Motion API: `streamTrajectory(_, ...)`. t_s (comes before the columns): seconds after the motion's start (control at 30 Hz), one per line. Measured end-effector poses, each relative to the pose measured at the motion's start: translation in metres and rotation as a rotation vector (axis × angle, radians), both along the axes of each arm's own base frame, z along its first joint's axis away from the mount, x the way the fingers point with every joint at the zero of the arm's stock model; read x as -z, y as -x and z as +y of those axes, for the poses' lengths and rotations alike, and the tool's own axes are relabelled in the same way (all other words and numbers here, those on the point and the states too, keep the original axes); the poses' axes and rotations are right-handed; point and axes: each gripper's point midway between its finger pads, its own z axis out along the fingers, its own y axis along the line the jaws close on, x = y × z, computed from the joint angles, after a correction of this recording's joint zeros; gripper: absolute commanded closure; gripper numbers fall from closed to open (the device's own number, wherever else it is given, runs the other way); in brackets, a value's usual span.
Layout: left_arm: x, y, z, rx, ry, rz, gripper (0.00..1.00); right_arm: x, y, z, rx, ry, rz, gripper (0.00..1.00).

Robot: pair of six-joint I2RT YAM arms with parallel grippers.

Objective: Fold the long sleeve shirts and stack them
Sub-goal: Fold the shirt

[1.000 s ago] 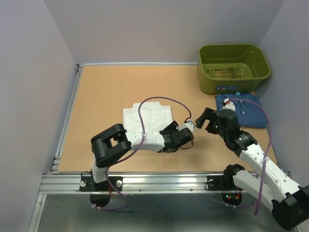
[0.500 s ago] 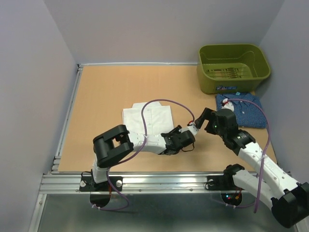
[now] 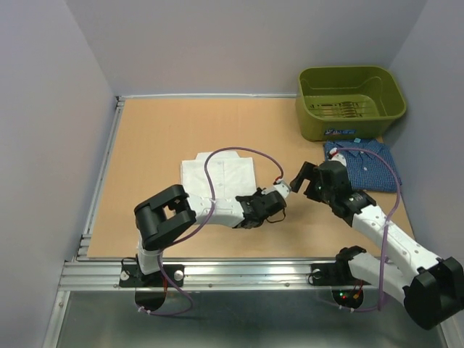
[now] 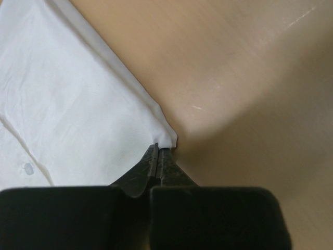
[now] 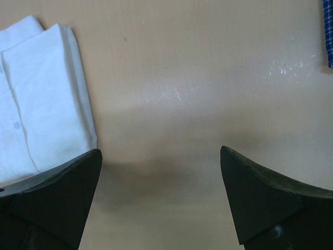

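Tan wood covers the bench point(image 3: 159, 138), walled in by pale grey panels on three sides. At its 2 o'clock corner stands an olive-green bin point(image 3: 313, 125). Just beside the bin, on its 6 o'clock side, lies the dark blue shirt point(image 3: 366, 163), folded, against the 3 o'clock edge.

The white shirt point(image 3: 217, 174) is folded into a rectangle near the middle of the bench, well apart from the blue one. Its button placket runs from 12 to 6 o'clock.

The left fingers point(image 4: 158, 149) are pressed together on the white shirt's corner at roughly 5 o'clock. In the left wrist view a small nub of cloth pokes out past the tips. The rest of the shirt lies flat on the wood.

The right fingers point(image 3: 306, 181) are spread wide and hold nothing. They sit over bare bench between the two shirts, at about 3 o'clock from the pinched corner. Their own camera shows the white shirt's edge at 9 o'clock and a sliver of blue check at 2 o'clock.
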Motion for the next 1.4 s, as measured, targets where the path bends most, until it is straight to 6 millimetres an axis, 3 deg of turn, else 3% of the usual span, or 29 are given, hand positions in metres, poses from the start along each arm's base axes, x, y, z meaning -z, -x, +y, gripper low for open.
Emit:
streamTrajectory(0.2, -0.021, 0.001, 0.0, -0.013, 0.085, 0.02, 1.0, 0.025, 0.001, 0.016, -0.047, -0.039, 0.107, 0.0)
streamTrajectory(0.4, -0.046, 0.006, -0.003, -0.018, 0.186, 0.026, 1.0, 0.045, -0.006, 0.054, -0.133, -0.172, 0.206, 0.0)
streamTrajectory(0.8, -0.04, 0.01, 0.002, -0.028, 0.206, 0.069, 1.0, 0.061, -0.04, 0.118, -0.23, -0.488, 0.233, 0.0)
streamTrajectory(1.1, -0.049, 0.007, 0.003, -0.045, 0.245, 0.068, 1.0, 0.064, -0.051, 0.149, -0.326, -0.644, 0.244, 0.0)
streamTrajectory(1.4, -0.056, 0.009, 0.002, -0.041, 0.279, 0.074, 1.0, 0.068, -0.063, 0.177, -0.444, -0.721, 0.25, 0.16)
